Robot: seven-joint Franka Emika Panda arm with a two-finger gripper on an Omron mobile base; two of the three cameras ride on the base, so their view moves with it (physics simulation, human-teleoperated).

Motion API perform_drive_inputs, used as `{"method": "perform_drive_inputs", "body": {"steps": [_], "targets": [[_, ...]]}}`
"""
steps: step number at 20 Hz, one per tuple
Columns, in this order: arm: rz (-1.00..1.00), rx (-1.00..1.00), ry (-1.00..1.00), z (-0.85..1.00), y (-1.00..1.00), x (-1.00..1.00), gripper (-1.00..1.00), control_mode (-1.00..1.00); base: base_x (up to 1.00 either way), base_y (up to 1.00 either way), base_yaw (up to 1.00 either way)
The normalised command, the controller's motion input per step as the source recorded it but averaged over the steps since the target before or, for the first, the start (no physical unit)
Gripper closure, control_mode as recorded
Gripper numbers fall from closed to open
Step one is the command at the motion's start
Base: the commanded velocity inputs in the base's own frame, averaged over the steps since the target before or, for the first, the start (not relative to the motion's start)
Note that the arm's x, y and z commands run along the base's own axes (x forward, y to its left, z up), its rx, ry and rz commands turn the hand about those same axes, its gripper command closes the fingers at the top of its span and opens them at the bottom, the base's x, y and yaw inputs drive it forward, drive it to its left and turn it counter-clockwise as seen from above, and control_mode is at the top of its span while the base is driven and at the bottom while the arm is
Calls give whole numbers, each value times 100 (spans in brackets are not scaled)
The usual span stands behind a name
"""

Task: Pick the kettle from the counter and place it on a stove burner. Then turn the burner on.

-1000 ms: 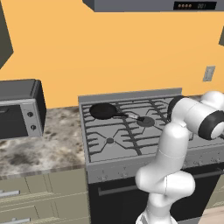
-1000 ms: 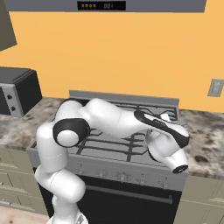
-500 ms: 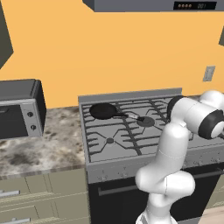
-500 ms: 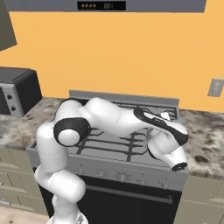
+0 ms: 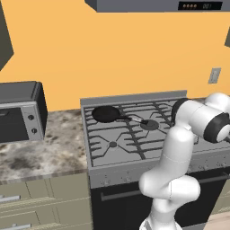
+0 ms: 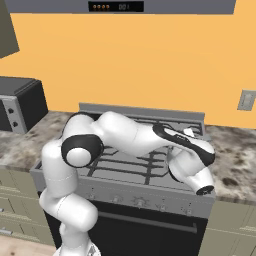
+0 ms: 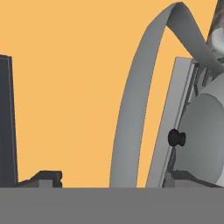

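Observation:
In the hand view the kettle (image 7: 205, 131) is very close at the right, silver-grey, with a dark lid knob (image 7: 176, 138). Its thin grey handle (image 7: 131, 109) arcs up through the middle of that view. My gripper (image 7: 113, 178) is open, and the handle stands between its two widely spread fingertips (image 7: 43, 178) without touching either. Grate bars and the stove's grey back panel (image 7: 175, 100) show right behind the kettle. A stove burner (image 5: 112, 144) lies at the front left of the stove. In the right base view my arm reaches over the stove's right side, its hand (image 6: 187, 136) near the speckled counter (image 6: 235, 160).
A black frying pan (image 5: 105, 113) sits on the back left burner. A microwave (image 5: 20, 110) stands on the left counter (image 5: 45, 155). Knobs (image 6: 140, 201) line the stove's front panel. A range hood (image 5: 152, 5) hangs above.
The arm has barely shifted over the stove's right side. The pan has not moved.

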Motion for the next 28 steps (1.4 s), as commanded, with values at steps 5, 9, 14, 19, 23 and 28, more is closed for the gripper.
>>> {"method": "perform_drive_inputs", "body": {"steps": [5,9,14,19,23,28], "targets": [[0,0,0,0,0,-12,-100,-100,0,0,0],[0,0,0,0,-1,-37,-100,-100,0,0,0],[0,0,0,5,-13,-66,-100,-100,0,0,0],[0,-1,0,7,-1,-80,-100,-100,0,0,0],[0,-12,0,-19,0,-96,-100,-100,0,0,0],[6,-28,2,-71,0,-91,-100,-100,0,0,0]]}}
